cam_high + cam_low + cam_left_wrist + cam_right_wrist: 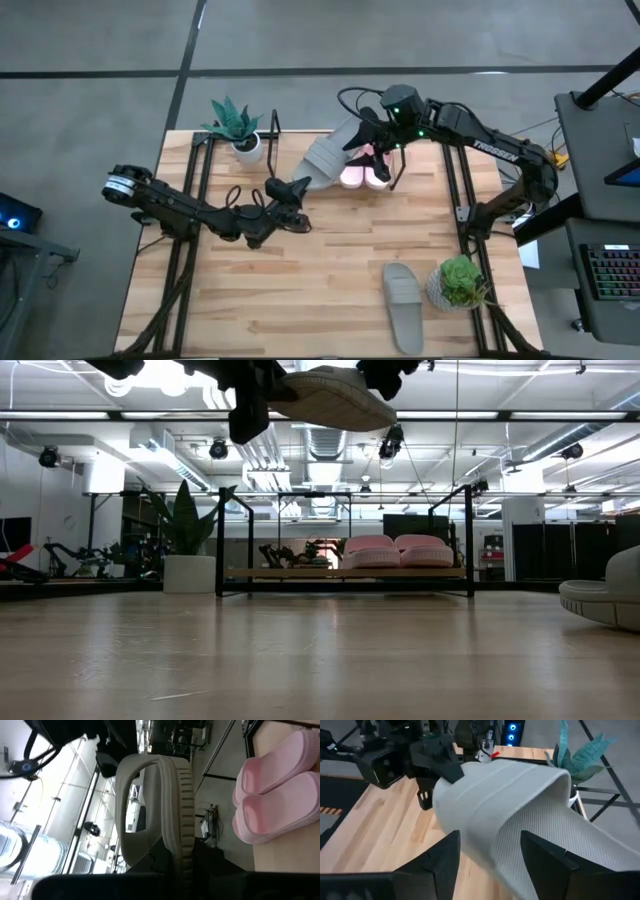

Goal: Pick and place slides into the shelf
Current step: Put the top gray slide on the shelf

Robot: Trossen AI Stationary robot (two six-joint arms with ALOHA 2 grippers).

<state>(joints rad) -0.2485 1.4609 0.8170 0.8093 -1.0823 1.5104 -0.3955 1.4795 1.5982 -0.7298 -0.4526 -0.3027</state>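
A grey-green slide (328,157) hangs in the air above the shelf (300,573), with my left gripper (296,188) shut on its end toward the table's left. My right gripper (372,140) is at the slide's other end. It is open, with one finger on either side of the slide (520,805); I cannot tell whether the fingers touch it. Two pale pink slides (395,550) lie side by side, soles down, on the right half of the shelf's wooden board. A second grey-green slide (403,300) lies on the table at the near right. My left gripper pinches the slide's sole at its end (176,851) between its two fingers, right where the strap (127,795) rises. The fingers come level from the table's left, along the slide's length. The slide is lifted clear, sole facing down, high above the table.
A white pot with a teal plant (240,128) stands at the shelf's left end. A green plant in a pot (460,283) stands beside the loose slide at the near right. Black arm-mount frames (195,190) run along both table sides. Bare wood (300,290) fills the near middle.
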